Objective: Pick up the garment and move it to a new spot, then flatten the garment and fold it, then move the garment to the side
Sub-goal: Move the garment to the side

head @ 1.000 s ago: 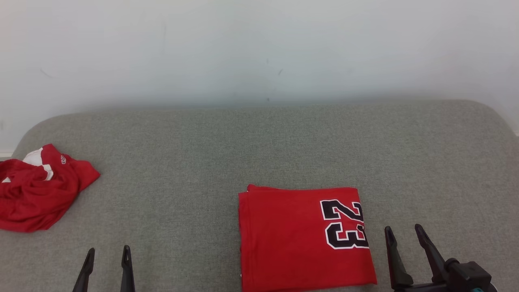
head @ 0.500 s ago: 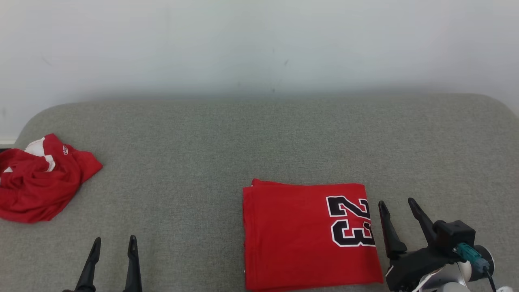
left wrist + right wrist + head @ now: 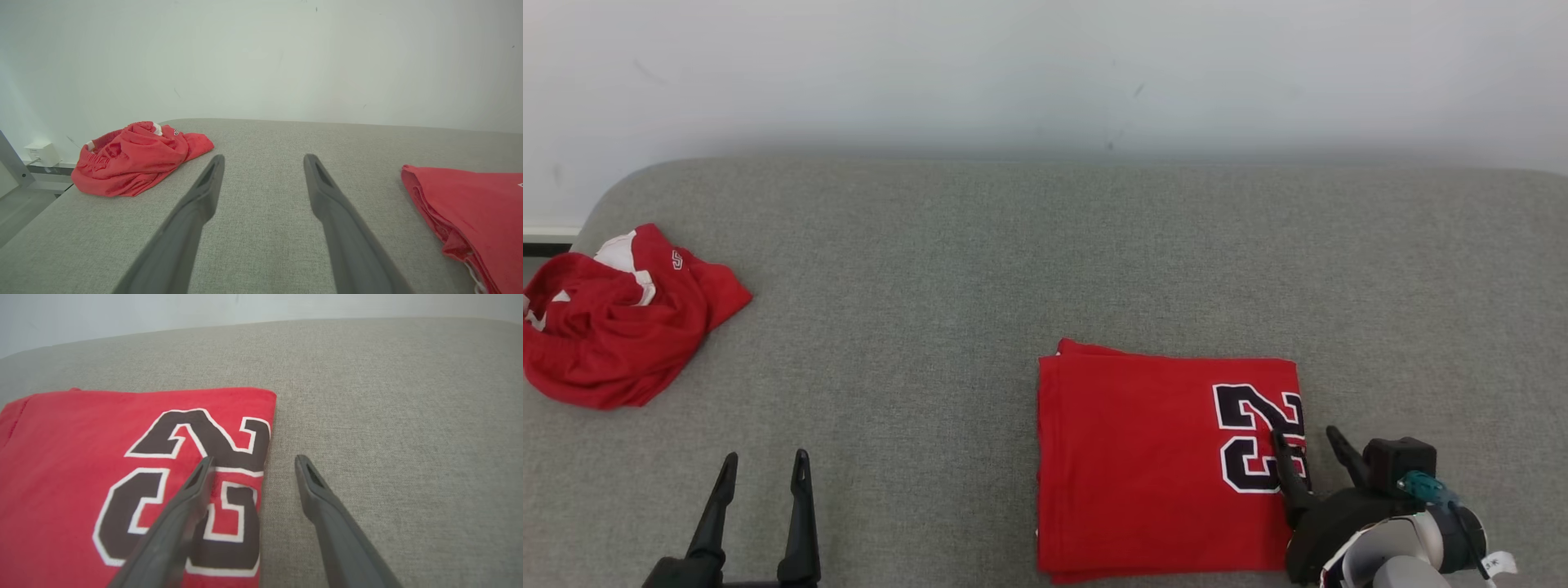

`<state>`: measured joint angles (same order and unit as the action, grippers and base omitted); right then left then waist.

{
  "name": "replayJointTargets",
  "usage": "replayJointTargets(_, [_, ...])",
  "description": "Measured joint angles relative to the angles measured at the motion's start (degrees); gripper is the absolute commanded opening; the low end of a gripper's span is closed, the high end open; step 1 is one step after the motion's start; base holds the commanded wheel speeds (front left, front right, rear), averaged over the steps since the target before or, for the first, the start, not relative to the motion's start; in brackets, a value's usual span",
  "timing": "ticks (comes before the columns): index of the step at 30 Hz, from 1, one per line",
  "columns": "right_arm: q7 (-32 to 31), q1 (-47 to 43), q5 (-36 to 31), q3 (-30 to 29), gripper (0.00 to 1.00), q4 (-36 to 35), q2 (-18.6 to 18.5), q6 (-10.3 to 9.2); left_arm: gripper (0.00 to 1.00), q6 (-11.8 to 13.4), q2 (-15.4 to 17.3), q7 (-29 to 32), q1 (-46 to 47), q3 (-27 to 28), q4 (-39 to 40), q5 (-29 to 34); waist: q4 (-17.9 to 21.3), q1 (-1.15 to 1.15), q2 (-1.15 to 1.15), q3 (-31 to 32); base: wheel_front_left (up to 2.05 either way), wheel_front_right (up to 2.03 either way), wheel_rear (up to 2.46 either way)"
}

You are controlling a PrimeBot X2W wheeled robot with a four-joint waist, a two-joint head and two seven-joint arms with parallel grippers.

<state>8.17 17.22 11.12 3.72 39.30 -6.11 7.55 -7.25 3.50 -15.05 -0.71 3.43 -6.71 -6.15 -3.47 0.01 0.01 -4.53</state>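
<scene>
folded red jersey [image 3: 1160, 465] – neat rectangle, black 23 at its right edge, right gripper [image 3: 1305, 434] fingers apart astride that edge, left gripper [image 3: 766, 456] fingers apart

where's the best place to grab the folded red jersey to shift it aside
Grip the folded red jersey at its right edge, by the black 23, coming from the right. That edge looks like one clean fold; the left edge shows loose stacked layers. The open right gripper straddles it, one finger over cloth, one over grey fabric surface.
</scene>
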Motion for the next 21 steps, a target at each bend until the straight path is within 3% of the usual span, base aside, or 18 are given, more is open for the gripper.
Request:
replayJointTargets(9, [0.79,4.91,2.86,2.97,1.00,10.93,0.85,0.00,1.00,-0.08,-0.03,0.00,1.27,-0.14,-0.69,-0.07,-0.51,0.00,-0.01,-1.19,0.00,0.00,0.00])
replayJointTargets(10, [0.75,5.48,3.22,3.20,0.49,11.76,0.90,0.00,1.00,-0.08,-0.05,0.00,1.38,-0.12,-0.79,-0.08,-0.51,0.00,0.00,-1.27,0.00,0.00,0.00])
replayJointTargets(12, [0.98,6.54,3.99,3.92,0.02,13.14,0.92,0.00,1.00,-0.08,-0.05,0.00,1.54,-0.12,-0.94,-0.08,-0.51,0.00,-0.01,-1.42,0.00,0.00,0.00])
replayJointTargets(21, [2.00,13.17,6.28,9.82,0.00,14.43,-1.14,0.00,1.00,-0.11,-0.16,0.00,2.45,-0.53,-0.79,-0.25,0.22,0.00,0.00,-3.42,0.00,0.00,0.00])
